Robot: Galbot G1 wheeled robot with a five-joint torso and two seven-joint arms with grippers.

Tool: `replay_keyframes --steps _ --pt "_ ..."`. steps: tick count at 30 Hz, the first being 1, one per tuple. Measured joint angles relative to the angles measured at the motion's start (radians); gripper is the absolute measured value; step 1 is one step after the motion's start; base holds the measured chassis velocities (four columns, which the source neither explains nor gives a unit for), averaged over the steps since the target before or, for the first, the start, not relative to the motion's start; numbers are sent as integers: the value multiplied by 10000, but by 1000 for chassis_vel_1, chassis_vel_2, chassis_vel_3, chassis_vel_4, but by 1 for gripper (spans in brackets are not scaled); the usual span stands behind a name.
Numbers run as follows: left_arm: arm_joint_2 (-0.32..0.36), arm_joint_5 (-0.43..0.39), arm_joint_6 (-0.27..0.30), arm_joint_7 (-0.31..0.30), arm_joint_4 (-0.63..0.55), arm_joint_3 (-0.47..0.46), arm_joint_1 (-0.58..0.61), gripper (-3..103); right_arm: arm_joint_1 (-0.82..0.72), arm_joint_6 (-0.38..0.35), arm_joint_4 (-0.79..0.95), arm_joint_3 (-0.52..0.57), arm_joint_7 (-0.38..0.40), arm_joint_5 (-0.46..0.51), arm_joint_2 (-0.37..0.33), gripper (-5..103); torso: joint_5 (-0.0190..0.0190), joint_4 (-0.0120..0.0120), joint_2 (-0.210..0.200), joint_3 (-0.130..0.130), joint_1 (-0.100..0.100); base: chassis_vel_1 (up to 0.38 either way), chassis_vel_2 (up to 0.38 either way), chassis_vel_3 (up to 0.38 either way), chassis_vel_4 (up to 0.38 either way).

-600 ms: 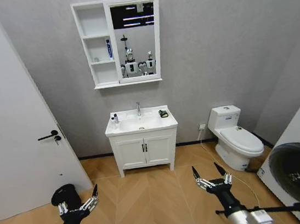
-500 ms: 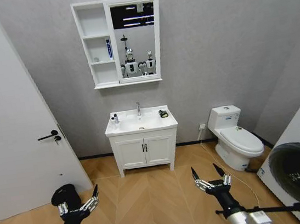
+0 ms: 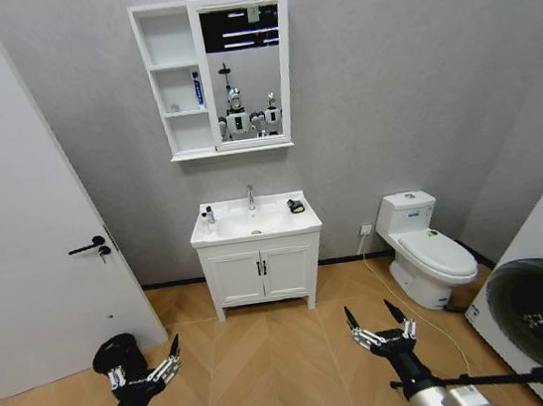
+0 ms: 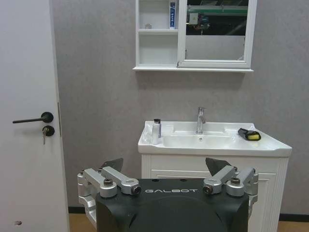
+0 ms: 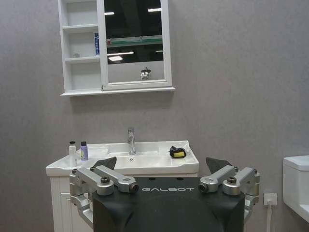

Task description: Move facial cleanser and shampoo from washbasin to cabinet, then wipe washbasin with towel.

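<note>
My left gripper (image 3: pixel 162 361) and right gripper (image 3: pixel 376 321) hang spread open, well short of the washbasin (image 3: pixel 254 223). The towel (image 4: pixel 249 135) lies on its right rim; two small bottles (image 5: pixel 77 151), probably the toiletries, stand left.

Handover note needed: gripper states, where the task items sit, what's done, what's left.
Left gripper: open, empty, at about washbasin height, far from the vanity.
Right gripper: open, empty, same height.
Washbasin: two small bottles on its left rim, towel on its right rim.
Cabinet: a blue tube in the middle niche.
Done: nothing moved yet.
Left: both bottles to the cabinet, then wipe the basin.
</note>
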Motion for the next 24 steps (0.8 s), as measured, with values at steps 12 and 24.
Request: replay_keyframes --steps 12,24 --pt "-132 51 -29 46 70 60 -103 97 -39 -91 -32 68 -48 39 -42 100 -1 0 0 0 0 0 0 0 0" --pt "-8 75 -13 67 74 10 -64 97 88 -10 -179 29 -92 114 -20 100 0 0 1 -1 -2 -7 9 6 -3"
